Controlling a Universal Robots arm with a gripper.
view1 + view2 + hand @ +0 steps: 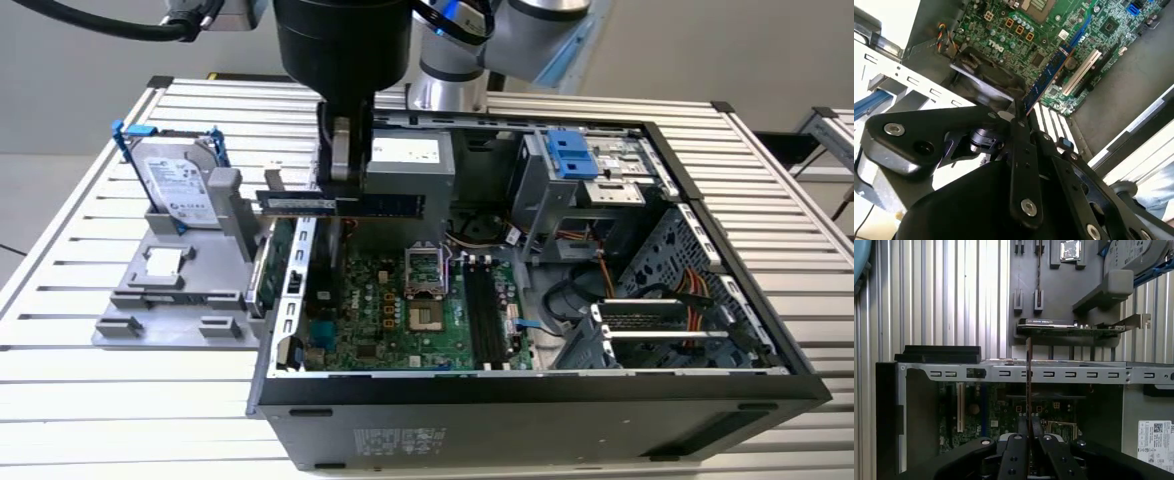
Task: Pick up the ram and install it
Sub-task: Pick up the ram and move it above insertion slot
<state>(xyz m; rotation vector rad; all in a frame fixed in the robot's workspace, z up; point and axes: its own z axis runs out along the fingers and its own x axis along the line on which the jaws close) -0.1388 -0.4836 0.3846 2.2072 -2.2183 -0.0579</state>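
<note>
Ram [380, 204] aloft over the open computer case [534, 385], pinched in the gripper [344, 182].
We saw the jaws clamped on the stick's flat faces near mid-length, holding it level in the air above the case's side wall at the exterior view's left, well apart from the dark memory slots [483, 310] on the motherboard [380, 315]. We judged it light, stiff and thin, yet fragile: best held by those faces, sparing the contact edge.
</note>
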